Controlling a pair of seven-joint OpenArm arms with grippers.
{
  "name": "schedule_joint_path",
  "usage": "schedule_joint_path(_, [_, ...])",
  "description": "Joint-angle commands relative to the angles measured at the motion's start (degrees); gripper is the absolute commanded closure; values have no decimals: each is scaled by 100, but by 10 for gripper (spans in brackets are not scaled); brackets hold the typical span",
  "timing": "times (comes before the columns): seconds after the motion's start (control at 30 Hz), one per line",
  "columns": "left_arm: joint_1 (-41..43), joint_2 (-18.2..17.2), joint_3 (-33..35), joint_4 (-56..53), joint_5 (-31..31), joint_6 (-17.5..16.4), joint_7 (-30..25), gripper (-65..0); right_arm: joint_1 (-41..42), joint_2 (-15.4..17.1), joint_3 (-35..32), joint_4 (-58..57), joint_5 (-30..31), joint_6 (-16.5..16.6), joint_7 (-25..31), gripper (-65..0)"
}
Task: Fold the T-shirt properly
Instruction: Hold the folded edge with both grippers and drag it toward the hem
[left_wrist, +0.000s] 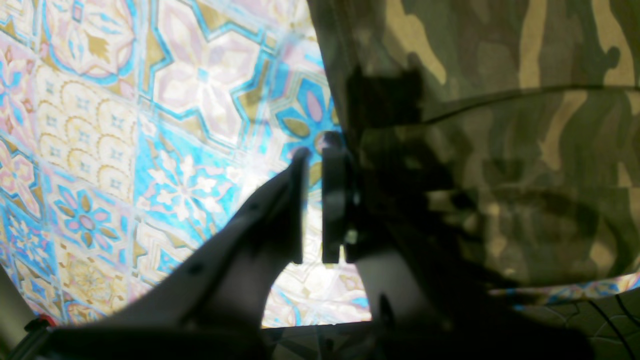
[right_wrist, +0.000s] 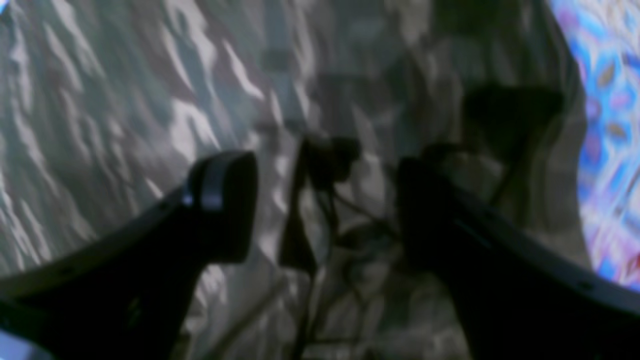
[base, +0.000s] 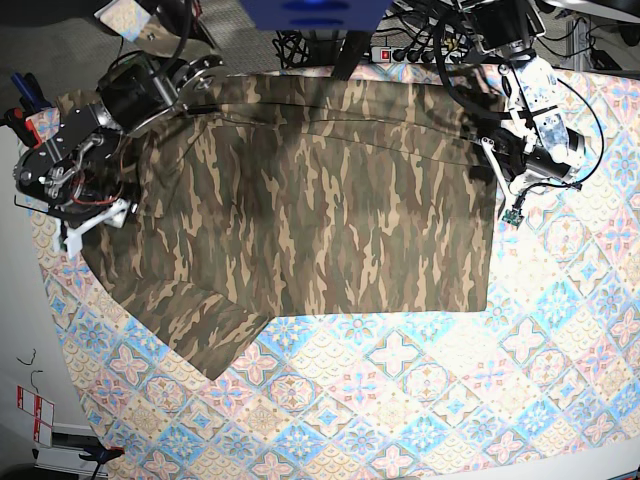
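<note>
The camouflage T-shirt (base: 310, 200) lies spread on the desk. Your left end effector (left_wrist: 315, 200) is pressed together at its 3 o'clock hem; your right end effector (right_wrist: 325, 200) is spread over the 9 o'clock side. Grip both edges evenly before you fold.

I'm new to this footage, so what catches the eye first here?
The big camouflage T-shirt fills the upper middle of the base view, one sleeve pointing down-left. Under it lies a bright blue, pink and cream tiled tablecloth. An arm sits at each side edge of the shirt.
</note>
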Motion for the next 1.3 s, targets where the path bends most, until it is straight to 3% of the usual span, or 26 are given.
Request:
schedule_joint_path(0.0, [-51, -52, -6, 85, -14, 29, -30, -37, 73, 30, -19, 26, 89, 14, 86, -428])
schedule_joint_path(0.23, [-60, -52, -6, 85, 57, 29, -30, -37, -305, -49, -19, -80, 89, 14, 117, -428])
schedule_joint_path(0.6, [-51, -52, -6, 85, 48, 29, -30, -37, -446, -463, -36, -80, 89, 14, 126, -428])
schedule_joint_path(0.9, [19, -52, -6, 93, 48, 29, -30, -37, -499, -463, -45, -80, 89, 14, 126, -419])
schedule_joint_path(0.97, [28, -52, -6, 93, 48, 29, -30, -37, -516, -471, -177, -80, 89, 14, 126, -373])
schedule_joint_path(1.07, [28, -52, -6, 93, 48, 29, -30, -37, -595, -471, -590, -80, 89, 14, 126, -232])
schedule_joint_path(1.27, [37, -52, -6, 93, 48, 29, -30, -37, -613, -471, -766, -80, 89, 14, 86, -24])
